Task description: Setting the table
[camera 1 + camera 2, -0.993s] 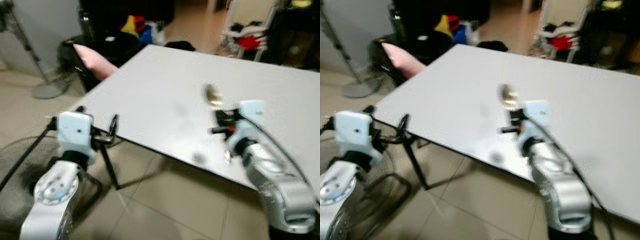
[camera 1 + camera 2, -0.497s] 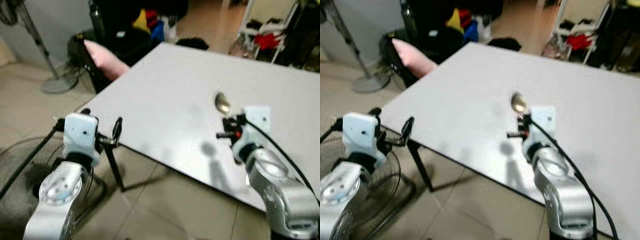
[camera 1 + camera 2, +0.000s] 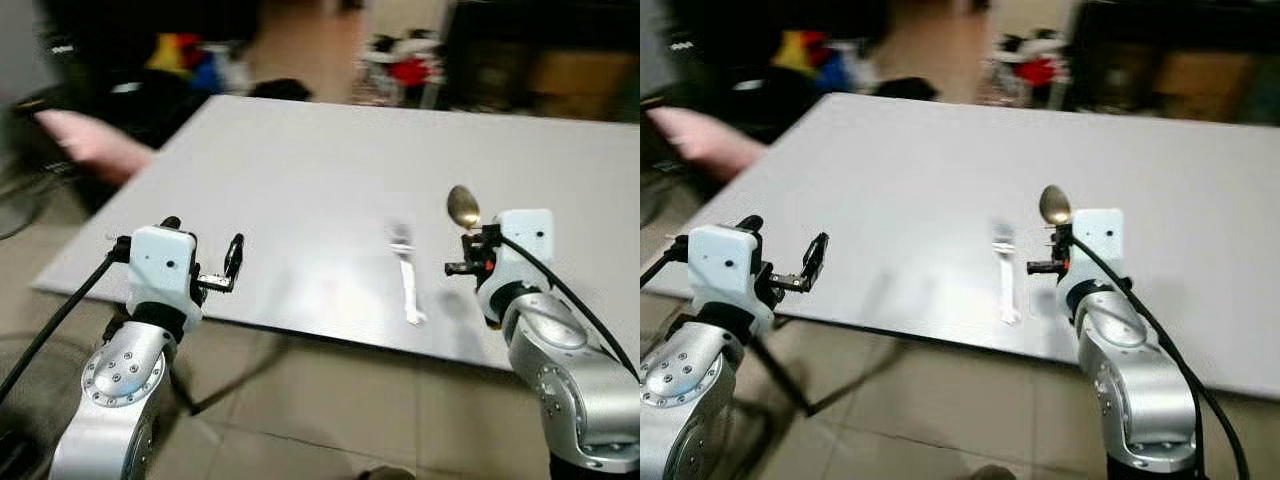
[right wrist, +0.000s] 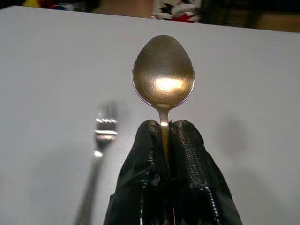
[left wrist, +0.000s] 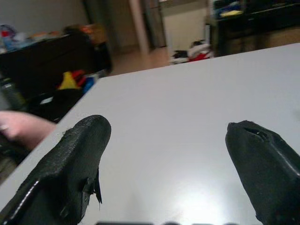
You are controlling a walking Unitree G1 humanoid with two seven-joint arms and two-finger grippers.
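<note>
My right gripper [image 4: 164,140] fingers pinch a spoon [image 4: 163,72] above the table [image 3: 300,170], beside a fork [image 3: 405,275]; left gripper [image 5: 173,154] fingers spread, holding nothing.

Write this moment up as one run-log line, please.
right gripper: shut on spoon, above table | fork: lying on table | left gripper: open, empty

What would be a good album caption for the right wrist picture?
The right gripper pinches a spoon by its handle above the white table, where a fork already lies.
</note>
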